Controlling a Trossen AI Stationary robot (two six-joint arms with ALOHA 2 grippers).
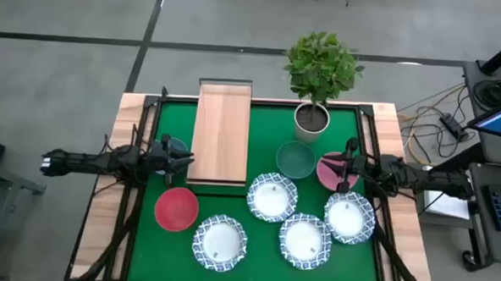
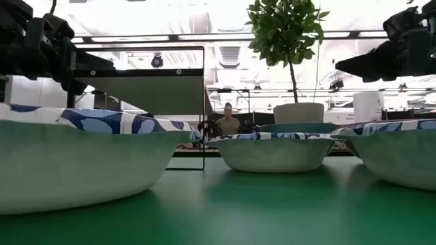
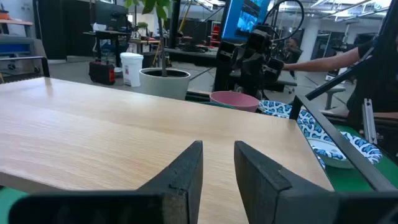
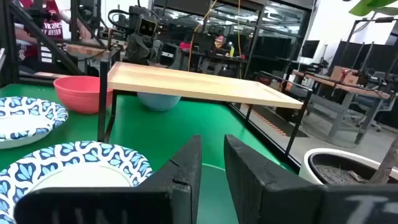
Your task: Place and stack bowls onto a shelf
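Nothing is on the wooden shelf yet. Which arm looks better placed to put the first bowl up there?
Probably the left. The left gripper hangs right at the shelf edge, with the red bowl and blue bowl close by. The right gripper is across the mat, over the pink bowl.

Four blue-patterned white bowls [image 1: 273, 196], red bowl [image 1: 176, 208], seemingly teal bowl [image 1: 295, 159].

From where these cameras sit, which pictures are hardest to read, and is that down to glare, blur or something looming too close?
Low view: the nearest patterned bowl looms huge and soft, and bright ceiling light washes out the room behind. Left wrist view: the shelf fills most of the lower half of the picture, its near edge blurred behind the left gripper. High view: even light, no hard shadows, the table mat plainly visible.
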